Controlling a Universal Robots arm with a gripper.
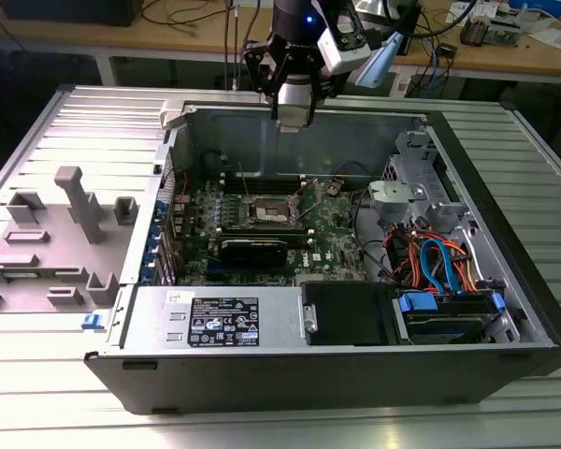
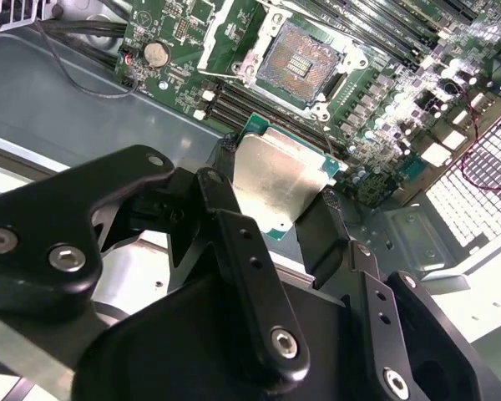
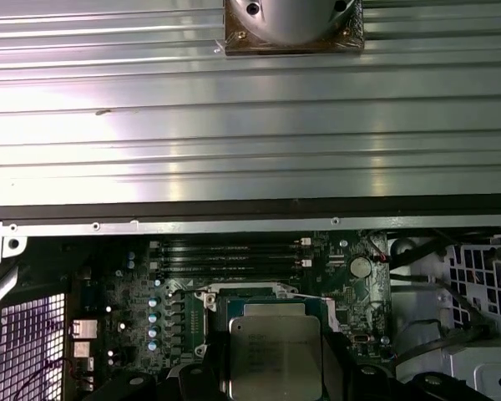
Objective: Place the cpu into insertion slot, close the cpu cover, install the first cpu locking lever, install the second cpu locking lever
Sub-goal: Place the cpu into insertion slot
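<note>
The open computer case (image 1: 337,379) holds the green board (image 1: 204,234) around the insertion slot (image 1: 273,213). In the exterior view the gripper (image 1: 291,122) hangs well above that slot. The second wrist view shows the slot bare and the fingers (image 2: 238,234) pinching the cpu (image 2: 275,175) by its edges.

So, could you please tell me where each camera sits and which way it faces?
Exterior view: off the arm, beside the open computer case, looking down into it; the gripper hangs above its far side.
Second wrist view: rides behind the gripper, looking along it at the cpu and insertion slot.
First wrist view: at the wrist, facing down; the gripper grips the cpu.
Both wrist views share the cpu.
</note>
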